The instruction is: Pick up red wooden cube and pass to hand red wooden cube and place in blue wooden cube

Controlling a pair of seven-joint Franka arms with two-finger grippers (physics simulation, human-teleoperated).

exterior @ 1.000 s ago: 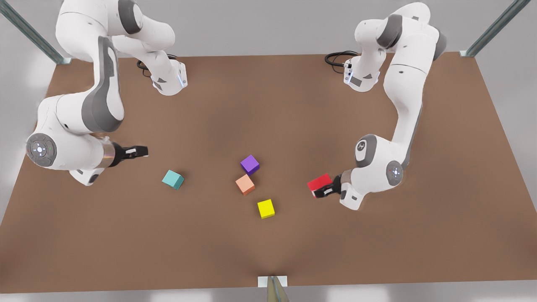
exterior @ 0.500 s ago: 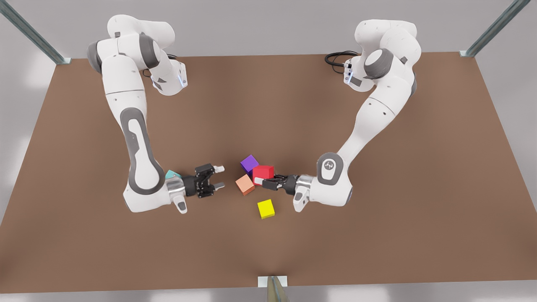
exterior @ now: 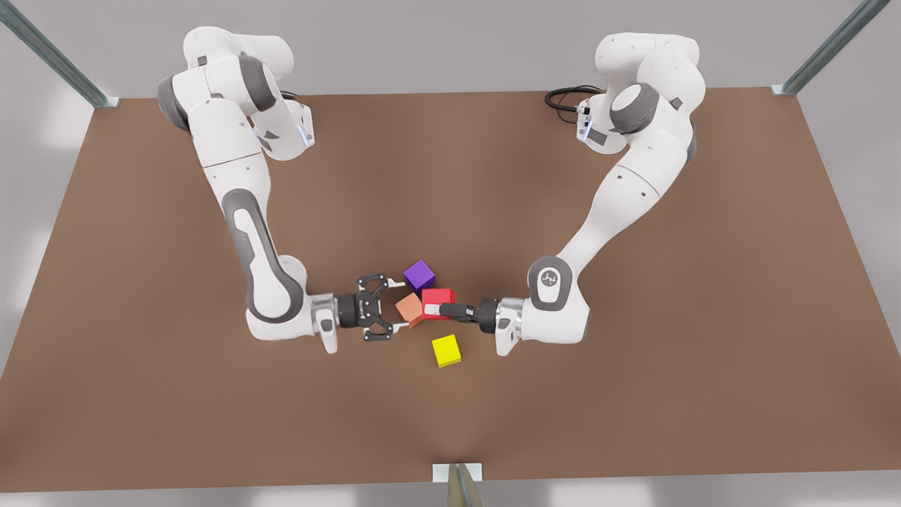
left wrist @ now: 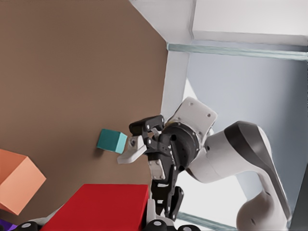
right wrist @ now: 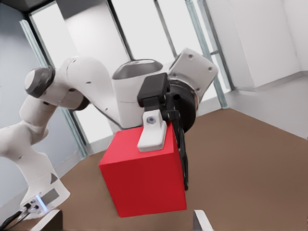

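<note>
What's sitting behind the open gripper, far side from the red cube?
The blue wooden cube rests on the table behind the right gripper, jaws open; from the front that arm covers it. The left gripper holds the red wooden cube opposite.

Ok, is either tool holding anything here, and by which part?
The left tool pinches the red wooden cube across two opposite faces, one finger lying on its upper face. The right tool faces it, open and holding nothing.
</note>
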